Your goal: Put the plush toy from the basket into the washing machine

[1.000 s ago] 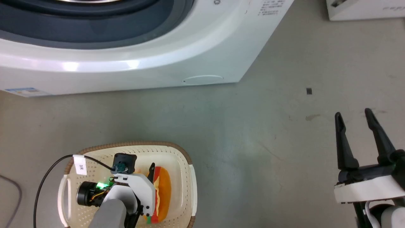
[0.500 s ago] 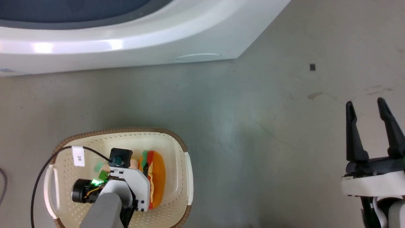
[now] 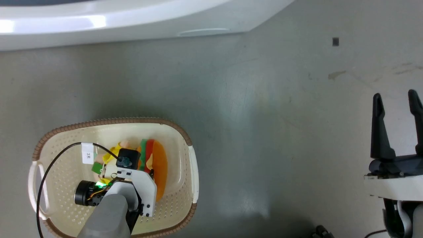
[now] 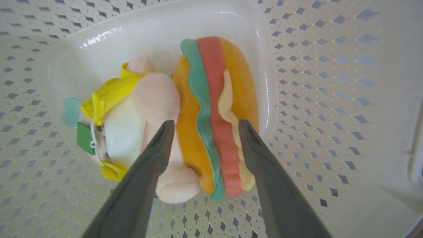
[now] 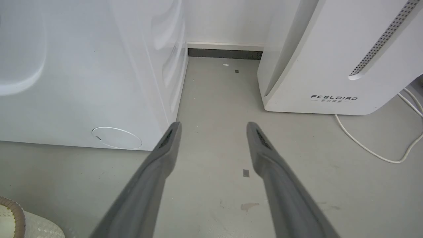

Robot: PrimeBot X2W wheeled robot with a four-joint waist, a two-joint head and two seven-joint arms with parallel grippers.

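Observation:
The plush toy (image 3: 159, 165), a hamburger with an orange bun and green, red and yellow layers, lies on its side in the cream basket (image 3: 109, 121). Beige rounded parts and a green tag are at its left. My left gripper (image 4: 205, 124) is open and points down over the plush toy (image 4: 211, 99). One finger is at the seam between the bun and a beige part, the other at the bun's outer side. My right gripper (image 3: 395, 96) hangs open over bare floor at the far right. The white washing machine (image 3: 132, 19) runs along the top edge.
In the right wrist view, my right gripper (image 5: 213, 125) points at the floor gap between the washing machine (image 5: 82, 82) and a white FEELBIRD appliance (image 5: 330, 59). A white cable (image 5: 370, 148) trails beside the appliance. The basket rim (image 5: 13, 211) shows at the lower left corner.
The head camera has tilted, so the washing machine and basket slid up the picture. My left wrist now sits nearer the basket's near side, uncovering more of the toy. Right gripper stays open.

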